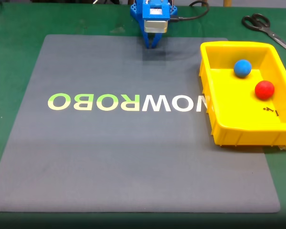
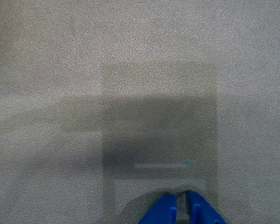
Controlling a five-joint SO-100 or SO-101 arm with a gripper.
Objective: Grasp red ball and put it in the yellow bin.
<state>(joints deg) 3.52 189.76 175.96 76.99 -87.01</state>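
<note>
Matte red ball (image 1: 264, 89) inside yellow bin (image 1: 219, 126) near blue ball (image 1: 242, 68); blue pincer (image 2: 181, 204) clenched, empty.

The light in the fixed view is soft and even, and the gray mat (image 1: 133, 143) looks a bit brighter at 6 o'clock and darker at 12 o'clock. The yellow bin (image 1: 219, 129) glows bright, and the whole picture is a little fuzzy. In the wrist view, a dark, boxy shadow sits at the middle toward 6 o'clock, and the corners look dim.
</note>
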